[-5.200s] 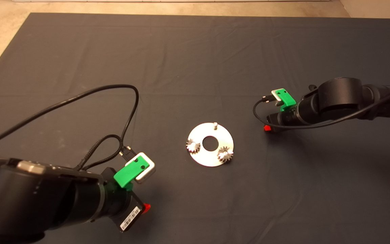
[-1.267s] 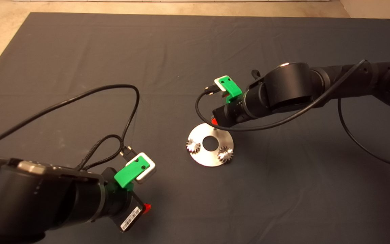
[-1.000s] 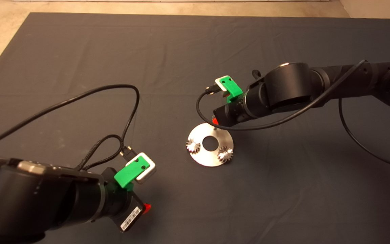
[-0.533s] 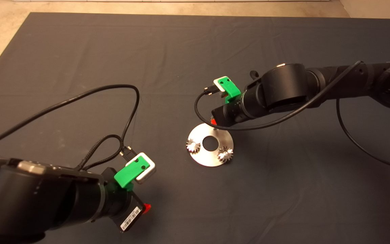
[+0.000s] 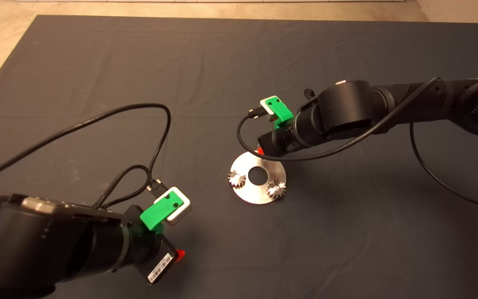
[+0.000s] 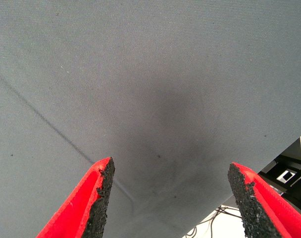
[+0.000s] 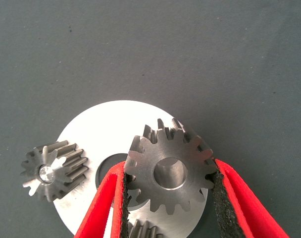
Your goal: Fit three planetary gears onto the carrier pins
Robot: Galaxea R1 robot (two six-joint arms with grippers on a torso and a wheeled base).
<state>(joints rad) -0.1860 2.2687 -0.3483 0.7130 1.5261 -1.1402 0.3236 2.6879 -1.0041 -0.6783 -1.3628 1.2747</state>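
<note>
The third gear (image 7: 170, 172) is clamped by its toothed rim between the red fingers (image 7: 105, 198) of the right gripper (image 7: 169, 198), its bore facing the wrist camera, and hangs above the far edge of the silver disc (image 5: 250, 194) at the middle of the dark mat (image 5: 239, 74). Two gears already sit on their pins: one at the disc's left rim (image 5: 237, 179), one at its lower right (image 5: 276, 189). The remaining pin is hidden under the right gripper (image 5: 259, 149) in the head view, so whether bore and pin are aligned cannot be told. By this evidence two thirds of the task is done; lowering and releasing the last gear remains. The left gripper (image 6: 170, 198) waits at the mat's lower left, fingers about half open over bare cloth.
</note>
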